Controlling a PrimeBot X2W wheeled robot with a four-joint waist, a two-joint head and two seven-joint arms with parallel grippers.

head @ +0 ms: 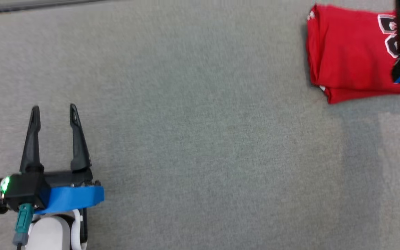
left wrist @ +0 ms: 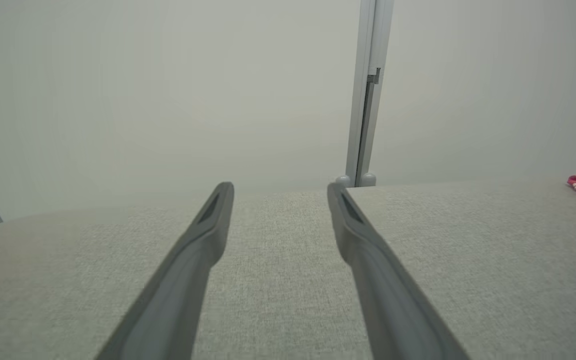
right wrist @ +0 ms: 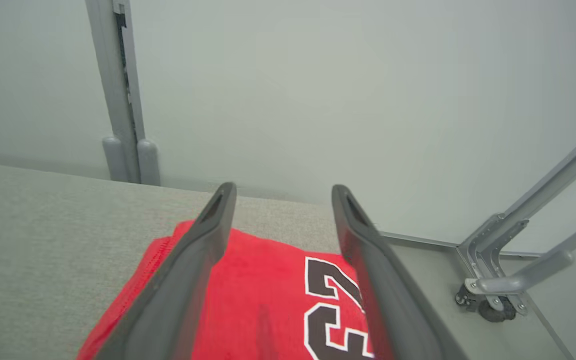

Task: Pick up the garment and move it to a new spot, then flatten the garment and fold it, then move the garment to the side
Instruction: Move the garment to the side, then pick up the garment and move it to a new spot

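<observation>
Head view: the folded red garment (head: pixel 352 52) lay at the table's (head: pixel 200 121) top-right. The left gripper (head: pixel 54 109) sat well apart at lower left, fingers spread, empty.

Left wrist view: same spread, nothing betw. the fingers.

Right wrist view: the right gripper (right wrist: pixel 283 192) was over the garment, fingers apart, empty.

We judged the fabric light, soft and floppy; pinch all layers at a folded edge.

Folded red jersey (head: pixel 349 52), partly hidden
The right gripper (right wrist: pixel 280 192) covers some black-and-white numerals; the head view's right edge crops both.
</observation>
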